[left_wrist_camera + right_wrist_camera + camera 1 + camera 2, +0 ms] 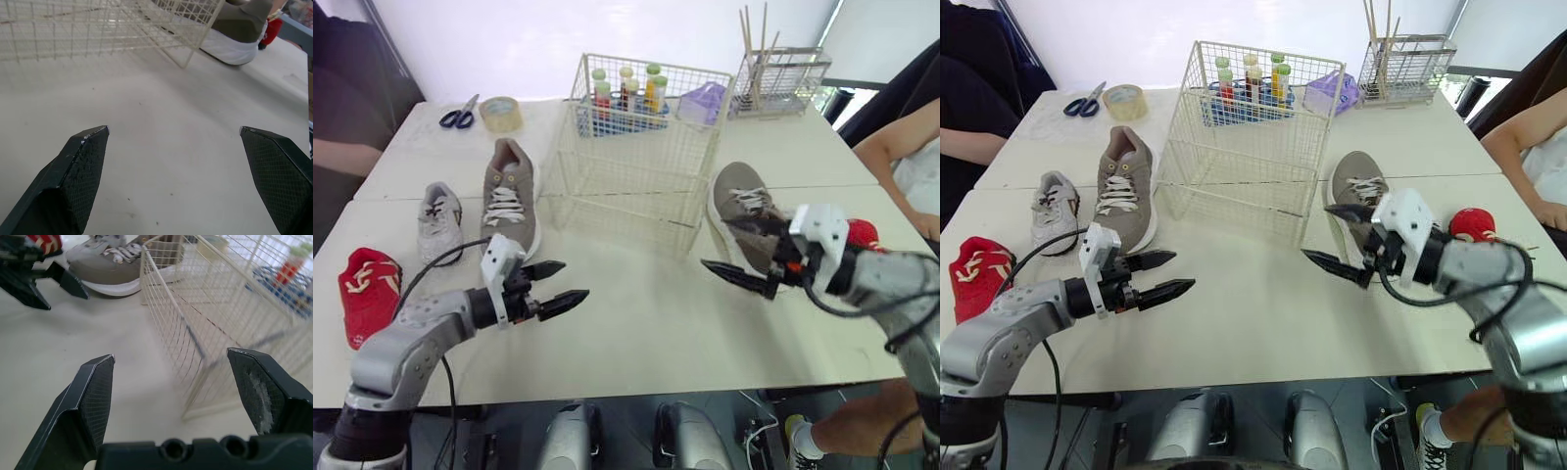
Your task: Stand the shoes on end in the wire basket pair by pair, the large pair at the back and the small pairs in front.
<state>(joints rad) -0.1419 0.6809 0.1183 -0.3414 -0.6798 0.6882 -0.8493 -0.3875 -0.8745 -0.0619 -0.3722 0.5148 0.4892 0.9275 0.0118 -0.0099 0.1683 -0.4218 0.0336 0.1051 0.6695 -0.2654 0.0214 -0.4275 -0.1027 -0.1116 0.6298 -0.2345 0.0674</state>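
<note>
Since my left hand (pixel 1183 270) and right hand (pixel 1316 231) both gape wide and empty above the bench (pixel 636 313), I judge the large pair goes first; left large shoe (pixel 507 196) and right large shoe (pixel 739 201) flank the empty wire basket (pixel 626 166); grip heels, stand them at its back.

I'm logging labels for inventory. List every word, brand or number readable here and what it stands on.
No text can be read.
Bottles seen through the wire basket: labels too small to read.
Red shoe: pale markings, not legible as letters.
</note>
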